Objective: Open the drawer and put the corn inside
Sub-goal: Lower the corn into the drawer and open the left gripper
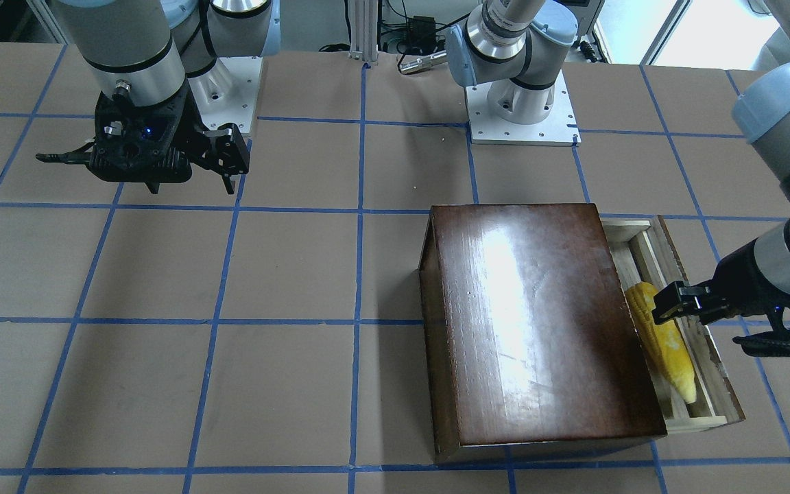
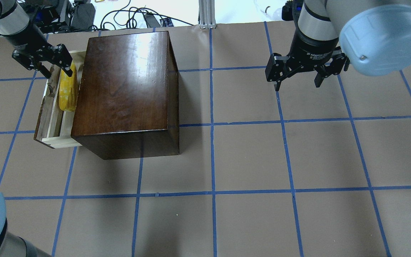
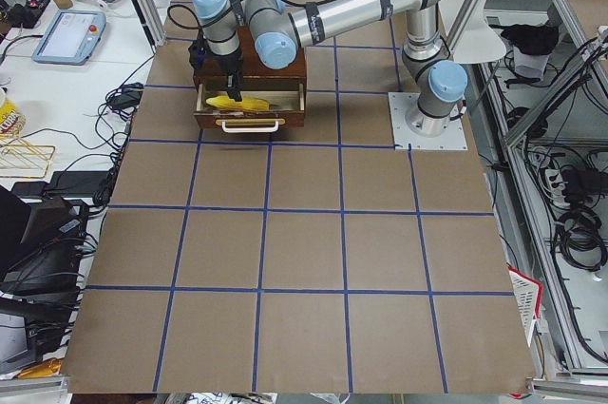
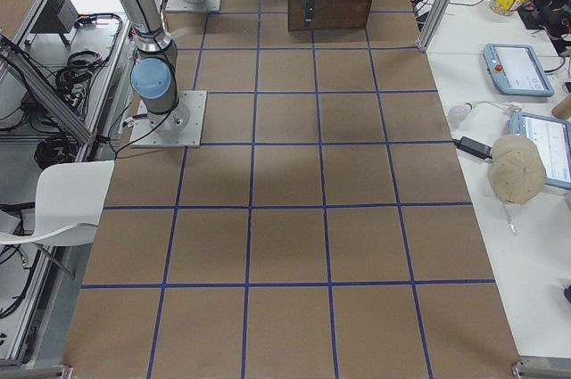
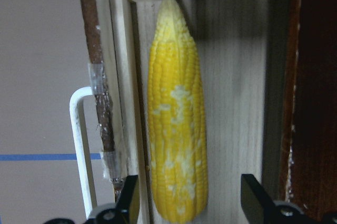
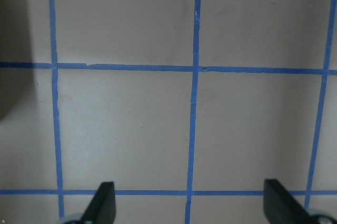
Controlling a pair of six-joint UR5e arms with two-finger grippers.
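Below the spread left fingers (image 5: 129,200), thick end of the corn (image 5: 176,145); flat in the drawer (image 5: 231,76)

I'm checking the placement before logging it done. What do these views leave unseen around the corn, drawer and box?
- Bright yellow corn cob: in the overhead view a finger of the left gripper covers its far end.
- Shallow pale-wood drawer: in the overhead view its inner part lies under the glossy dark-brown wooden box.
- Exterior right view: the box hides drawer and corn wholly.
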